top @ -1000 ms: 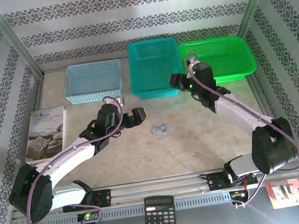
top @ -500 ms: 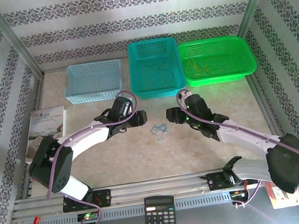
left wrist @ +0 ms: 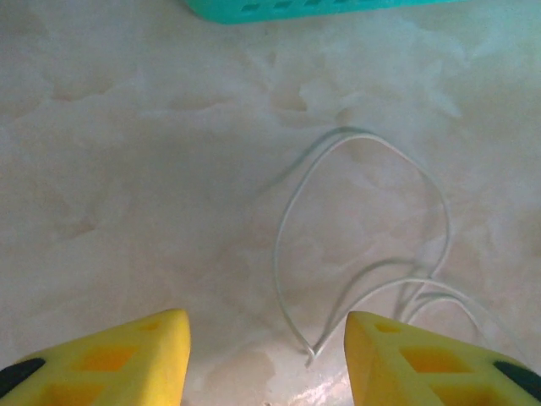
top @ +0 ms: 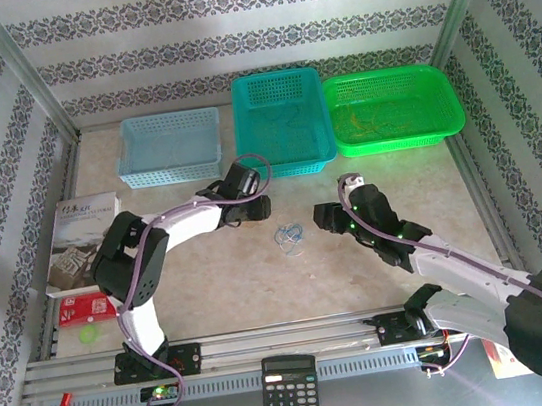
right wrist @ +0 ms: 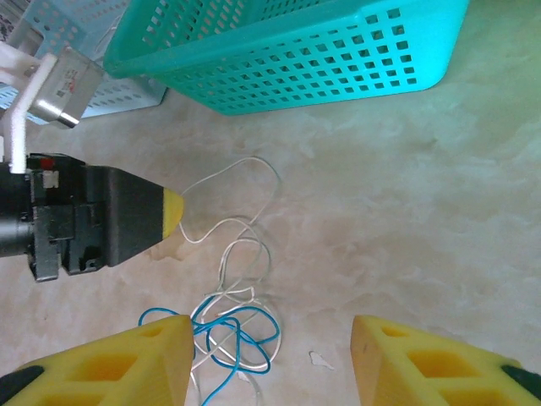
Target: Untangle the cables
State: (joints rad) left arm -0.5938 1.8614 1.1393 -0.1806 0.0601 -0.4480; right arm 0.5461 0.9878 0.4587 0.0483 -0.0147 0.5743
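Table [top: 211,282], marbled surface carrying the work; teal basket [top: 280,121], the reference for every position below; left gripper [top: 264,207], just in front of the basket's near-left corner, fingers spread with nothing between them, held low beside a white loop, seemingly to take one strand; right gripper [top: 321,219], in front of the basket's near-right corner, fingers likewise spread and empty, facing the left one, probably so that each can draw a strand the opposite way; cables [top: 290,236], a small white-and-blue tangle lying loose in front of the basket's near wall, between both grippers, not gripped.
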